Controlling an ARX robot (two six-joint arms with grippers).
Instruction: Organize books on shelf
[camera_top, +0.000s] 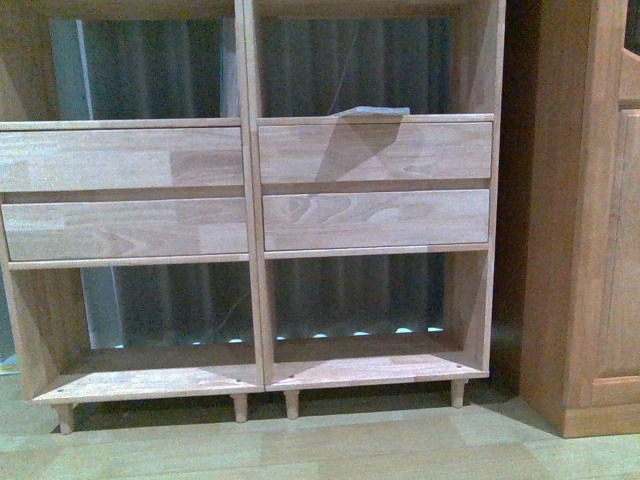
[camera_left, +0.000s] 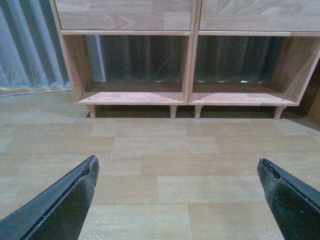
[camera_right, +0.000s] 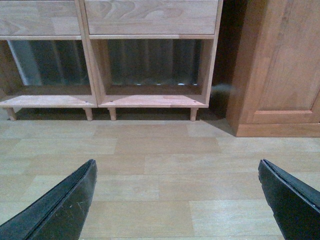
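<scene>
The light-wood shelf (camera_top: 252, 230) fills the front view, with two drawer fronts per column and open compartments above and below. One thin pale book (camera_top: 375, 111) lies flat in the upper right compartment, on the board over the drawers. No other book shows. The lower compartments hold nothing. My left gripper (camera_left: 177, 172) is open and empty, low over the floor, facing the shelf (camera_left: 189, 75). My right gripper (camera_right: 177, 172) is open and empty too, facing the shelf's right column (camera_right: 92, 75).
A darker panelled wooden cabinet (camera_top: 590, 250) stands right of the shelf, with a dark gap between them; it also shows in the right wrist view (camera_right: 280, 75). Grey corrugated wall shows through the open compartments. Wood-plank floor (camera_left: 165, 145) lies in front.
</scene>
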